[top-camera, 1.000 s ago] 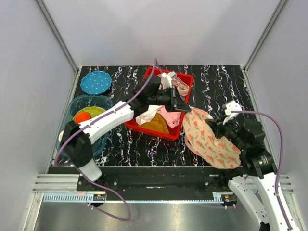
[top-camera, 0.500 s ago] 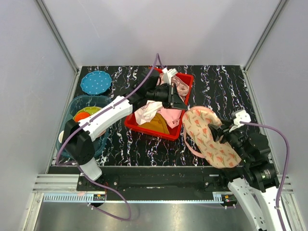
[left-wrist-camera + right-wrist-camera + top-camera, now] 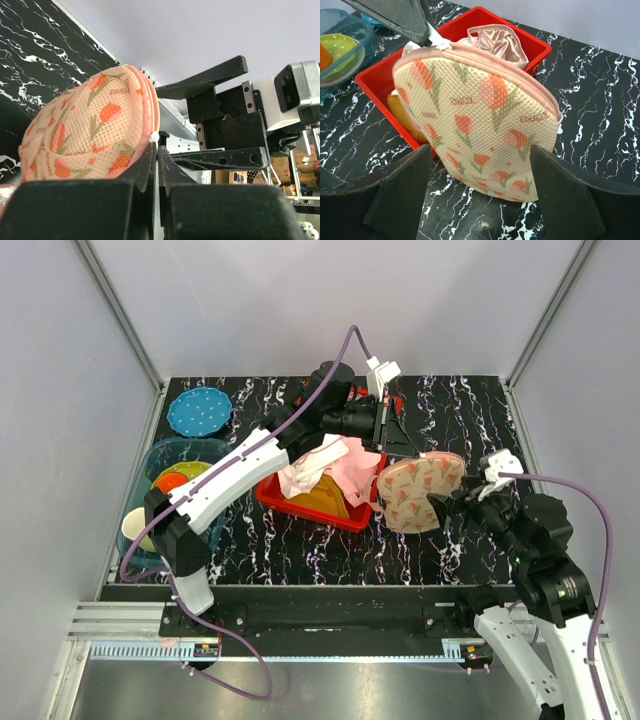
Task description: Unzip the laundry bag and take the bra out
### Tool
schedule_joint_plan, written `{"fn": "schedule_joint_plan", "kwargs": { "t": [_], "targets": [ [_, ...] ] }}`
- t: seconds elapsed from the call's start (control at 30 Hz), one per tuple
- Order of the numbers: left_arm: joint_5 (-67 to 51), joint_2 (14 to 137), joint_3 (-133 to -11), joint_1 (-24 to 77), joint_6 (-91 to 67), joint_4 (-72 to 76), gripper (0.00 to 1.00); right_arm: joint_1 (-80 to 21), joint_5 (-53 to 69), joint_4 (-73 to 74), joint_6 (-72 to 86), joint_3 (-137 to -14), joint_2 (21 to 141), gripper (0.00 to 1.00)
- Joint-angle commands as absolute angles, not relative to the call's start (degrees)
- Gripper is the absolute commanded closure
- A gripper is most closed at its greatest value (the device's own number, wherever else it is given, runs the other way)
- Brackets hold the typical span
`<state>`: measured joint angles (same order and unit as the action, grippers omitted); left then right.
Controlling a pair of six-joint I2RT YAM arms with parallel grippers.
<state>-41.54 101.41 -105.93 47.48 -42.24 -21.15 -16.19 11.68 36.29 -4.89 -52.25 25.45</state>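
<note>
The laundry bag [image 3: 420, 490], peach mesh with orange flowers and pink trim, hangs upright just right of the red bin. My left gripper [image 3: 408, 451] is shut on its white zipper pull [image 3: 440, 42] at the top left corner. In the left wrist view the pull shows pinched at the tips of the left gripper [image 3: 157, 145], with the bag [image 3: 85, 130] bulging to the left. My right gripper [image 3: 480, 150] stands open in front of the bag [image 3: 480, 125], one finger on each side and neither touching it. The bra is out of view.
The red bin [image 3: 310, 512] holds white, pink and yellow garments and a glossy pink item [image 3: 497, 42]. At the left stand a teal tub [image 3: 150, 465] with a green dish and a blue dotted plate [image 3: 199, 411]. Grey walls surround the black marbled table.
My right gripper has let go of the bag and opened. The left gripper has pulled the zipper pull up and away, so the bag now stands upright.
</note>
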Motion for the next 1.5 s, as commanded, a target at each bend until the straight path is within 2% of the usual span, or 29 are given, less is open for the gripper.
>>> {"fn": "schedule_joint_plan", "kwargs": {
  "t": [0.0, 0.3, 0.53, 0.77, 0.83, 0.87, 0.9, 0.97, 1.03, 1.27, 1.47],
  "targets": [
    [-42.36, 102.3, -109.78, 48.25, -40.78, -20.74, 1.0, -16.17, 13.36, 34.98, -8.08, -55.8, 30.04, 0.14],
    [-45.96, 106.17, -113.11, 48.6, -38.32, -24.52, 1.0, -16.17, 12.3, 38.49, -19.94, -64.94, 36.47, 0.11],
    [-47.81, 107.84, -116.19, 48.78, -37.53, -25.57, 1.0, -16.26, 25.38, 51.14, -24.08, -71.1, 46.31, 0.08],
    [-47.99, 106.79, -117.33, 48.69, -36.21, -26.81, 1.0, -16.26, 25.93, 51.07, -24.88, -69.43, 47.37, 0.1],
    [-48.16, 106.7, -117.6, 48.69, -36.12, -26.89, 1.0, -16.17, 26.89, 50.54, -24.44, -69.26, 48.07, 0.22],
    [-48.25, 106.7, -117.68, 48.69, -35.86, -27.07, 1.0, -16.17, 26.89, 50.45, -23.65, -69.17, 48.25, 0.32],
    [-47.56, 106.7, -117.86, 48.69, -35.51, -27.33, 1.0, -16.26, 26.63, 50.19, -23.21, -68.82, 48.25, 0.49],
    [-47.37, 106.52, -117.69, 48.69, -35.42, -27.95, 1.0, -16.26, 26.11, 49.57, -21.72, -68.03, 47.11, 0.72],
    [-46.85, 106.17, -117.51, 48.6, -35.25, -28.21, 1.0, -16.17, 24.53, 48.61, -20.57, -67.06, 45.02, 1.0],
    [-46.14, 106.79, -118.21, 44.05, -37.08, -26.99, 1.0, -16.09, 17.5, 48.43, -17.32, -64.08, 33.68, 1.0],
    [-46.93, 107.14, -115.58, 40.26, -38.49, -24.88, 1.0, -16.17, -3.99, 43.61, -13.98, -59.34, 21.9, 1.0]
  ]
}}
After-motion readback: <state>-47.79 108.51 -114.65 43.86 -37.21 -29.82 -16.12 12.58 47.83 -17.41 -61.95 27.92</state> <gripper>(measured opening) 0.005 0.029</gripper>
